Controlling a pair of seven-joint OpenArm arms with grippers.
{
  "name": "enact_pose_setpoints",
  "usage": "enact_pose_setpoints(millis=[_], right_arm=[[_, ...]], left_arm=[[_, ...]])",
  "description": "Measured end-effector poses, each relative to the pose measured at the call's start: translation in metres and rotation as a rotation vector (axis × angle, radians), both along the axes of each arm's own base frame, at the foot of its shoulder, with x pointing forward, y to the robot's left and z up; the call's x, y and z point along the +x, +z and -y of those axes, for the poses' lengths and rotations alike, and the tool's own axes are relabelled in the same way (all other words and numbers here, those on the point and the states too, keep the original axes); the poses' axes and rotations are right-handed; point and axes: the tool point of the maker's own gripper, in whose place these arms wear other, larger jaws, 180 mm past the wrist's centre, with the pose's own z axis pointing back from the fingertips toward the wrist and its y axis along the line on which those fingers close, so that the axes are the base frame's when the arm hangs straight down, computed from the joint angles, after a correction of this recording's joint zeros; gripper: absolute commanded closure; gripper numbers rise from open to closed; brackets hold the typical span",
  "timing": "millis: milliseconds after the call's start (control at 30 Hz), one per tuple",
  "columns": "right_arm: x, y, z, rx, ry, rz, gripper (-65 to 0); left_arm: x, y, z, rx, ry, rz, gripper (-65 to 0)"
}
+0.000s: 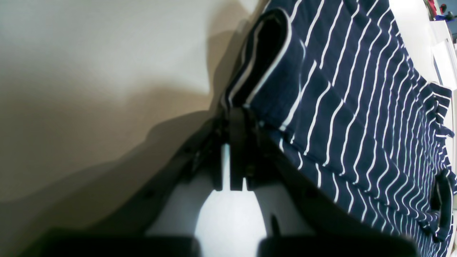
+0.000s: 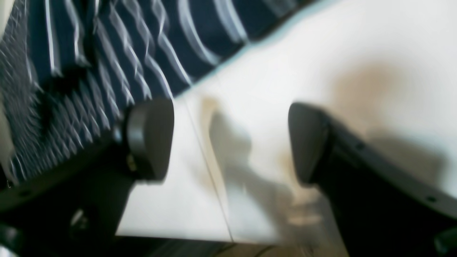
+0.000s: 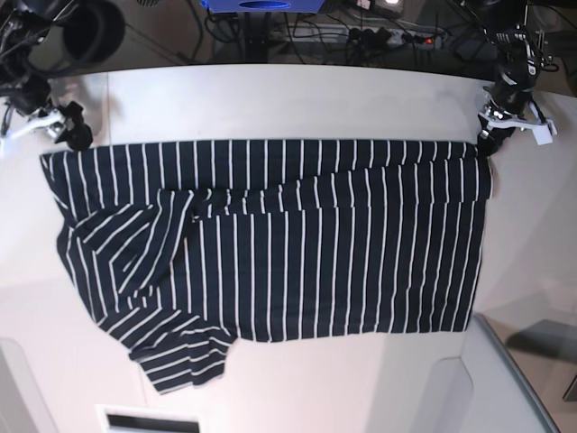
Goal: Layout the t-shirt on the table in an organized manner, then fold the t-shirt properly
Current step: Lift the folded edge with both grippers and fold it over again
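A robotics lab: power strip [image 3: 397,36] and cables [image 3: 306,32] behind the table [image 3: 297,108].

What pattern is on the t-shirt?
Dark navy t-shirt with thin white stripes; clearest in the base view.

A: What is not clear in the right wrist view?
B: All of it is blurred. The stripes of the t-shirt [image 2: 107,53] smear, and the frame cuts the cloth at top and left.
A: And the left wrist view?
B: The left gripper [image 1: 235,117] is dark and out of focus; how much hem sits between its fingers I cannot tell.
A: The base view?
B: The right gripper [image 3: 72,126] is too small to read.
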Motion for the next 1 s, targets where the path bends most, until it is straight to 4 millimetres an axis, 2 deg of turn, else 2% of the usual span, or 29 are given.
enact_pose_setpoints(millis=[67,167,300,500,633,700,800,967,1000], right_arm=[[0.012,-0.002,0.006,0.034,-0.035,0.023,-47.4],[0.017,-0.004,0.021,0.077,-0.106,0.051,-47.4],[0.030,-0.005,0.030,0.107,-0.123,0.065,-46.8],[0.037,-0.005,0.028,0.119,-0.143,0.083,-46.5],[0.044,-0.006,0.016,0.116,-0.082,0.075,-45.5],[0.050,-0.006,0.009,0.119,-0.057,0.072,-40.2],[0.051,-0.008,0.000,0.133,-0.039,0.060,-28.7],[0.042,-0.016,-0.005,0.141,-0.021,0.000,0.0],[0.041,-0.017,-0.006,0.142,-0.019,-0.004,0.0]], left_arm=[[-0.002,0.000,-0.001,0.006,-0.001,-0.003,0.0],[-0.006,0.003,-0.001,0.038,-0.034,-0.029,0.0],[-0.015,0.009,-0.006,0.083,-0.060,-0.056,0.0],[-0.014,0.009,-0.006,0.089,-0.063,-0.057,0.0],[-0.014,0.010,-0.007,0.089,-0.063,-0.057,0.0],[-0.013,0.010,-0.006,0.089,-0.064,-0.056,0.0],[-0.013,0.010,-0.007,0.089,-0.063,-0.056,0.0],[-0.013,0.010,-0.007,0.091,-0.065,-0.056,0.0],[-0.014,0.009,-0.005,0.086,-0.074,-0.068,0.0]])
